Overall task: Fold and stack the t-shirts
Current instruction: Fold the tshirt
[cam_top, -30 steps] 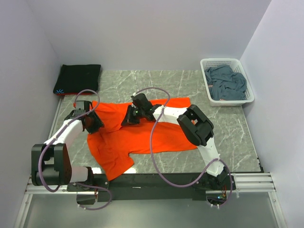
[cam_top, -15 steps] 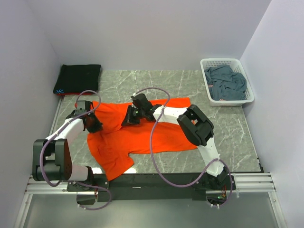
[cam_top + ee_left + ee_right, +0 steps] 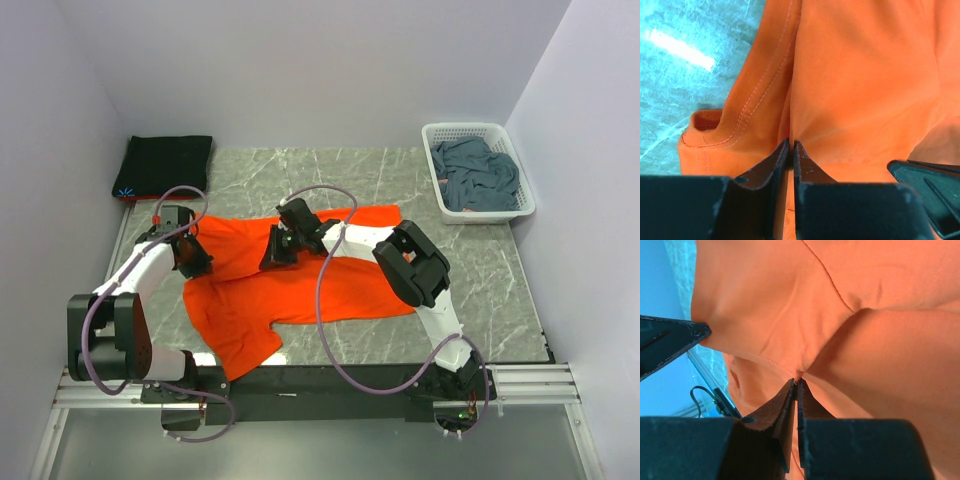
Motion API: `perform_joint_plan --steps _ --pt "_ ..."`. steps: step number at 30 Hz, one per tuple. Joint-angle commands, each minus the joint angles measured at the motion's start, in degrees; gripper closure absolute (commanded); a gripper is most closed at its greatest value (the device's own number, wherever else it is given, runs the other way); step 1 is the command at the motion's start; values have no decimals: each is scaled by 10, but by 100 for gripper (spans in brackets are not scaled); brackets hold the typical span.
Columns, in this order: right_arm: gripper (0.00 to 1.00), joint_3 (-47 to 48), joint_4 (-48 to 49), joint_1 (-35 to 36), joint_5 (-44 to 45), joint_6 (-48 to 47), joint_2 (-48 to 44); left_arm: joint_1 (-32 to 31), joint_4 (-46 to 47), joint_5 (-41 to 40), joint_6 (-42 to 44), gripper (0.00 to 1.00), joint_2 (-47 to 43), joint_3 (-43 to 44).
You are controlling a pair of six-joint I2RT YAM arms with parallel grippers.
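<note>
Nearest, low in the top view: a sleeve-like flap of the orange t-shirt (image 3: 340, 285) pointing down and slightly to the right, almost at the front edge of the marble desk (image 3: 480, 270). Spread mostly flat over the middle of the frame, with the long axis judged left to right. Just beyond that, at the shirt's left margin: left claw (image 3: 791, 145), fingers drawn almost together, cloth puckering out from the tips in the wrist view, so read as nipped onto the orange fabric beside a ribbed, stitched edge (collar or cuff, cannot tell which). Right of it, a little above centre: right claw (image 3: 796, 385), fingers pressed tight, a fold of the same orange cloth caught at the tips. Both grips in the shirt's upper-left part, near each other along one left-to-right line; bulk of the garment to the right of and below that line. Judged to matter for any fold: lift and carry both grips together, across the long axis, or risk skewing the crease. Left arm nearer the shirt's left edge, right arm reaching in over the body. Farthest back: black t-shirt (image 3: 165, 163) folded at upper left; white basket (image 3: 465, 127) at upper right, blue-grey t-shirt (image 3: 478, 175) crumpled inside.
</note>
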Motion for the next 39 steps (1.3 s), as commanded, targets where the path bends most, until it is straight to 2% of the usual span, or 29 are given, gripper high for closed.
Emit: perform_joint_plan --steps 1,2,4,5,8,11,12,15,21,26,31,39 --pt "89 29 -29 -1 1 -23 -7 1 -8 -7 -20 85 4 -12" --pt "83 28 -31 -2 1 -30 -9 1 -8 -6 -24 81 4 -19" --pt "77 24 -43 -6 5 -41 -25 1 -6 -12 -34 71 -10 -20" --pt "72 22 -48 -9 10 -57 -34 2 -6 -21 -37 59 -19 -18" --pt "64 24 -90 -31 51 -103 -74 14 -1 -39 -47 41 -46 20" --pt "62 21 -129 -72 95 -143 -115 28 11 -61 -49 29 -32 60" --pt "62 17 -135 -84 105 -151 -132 35 28 -62 -46 28 -20 69" --pt "62 -2 -151 -139 139 -177 -158 41 63 -54 -35 31 43 111" --pt "62 -44 -147 -241 179 -189 -178 43 68 -81 -7 48 194 224" --pt "65 -40 -156 -292 194 -188 -162 43 72 -99 2 48 277 300" --pt "66 -20 -169 -321 193 -179 -118 43 63 -107 -1 49 328 335" --pt "68 -21 -182 -344 189 -132 -71 51 45 -144 -13 75 368 329"
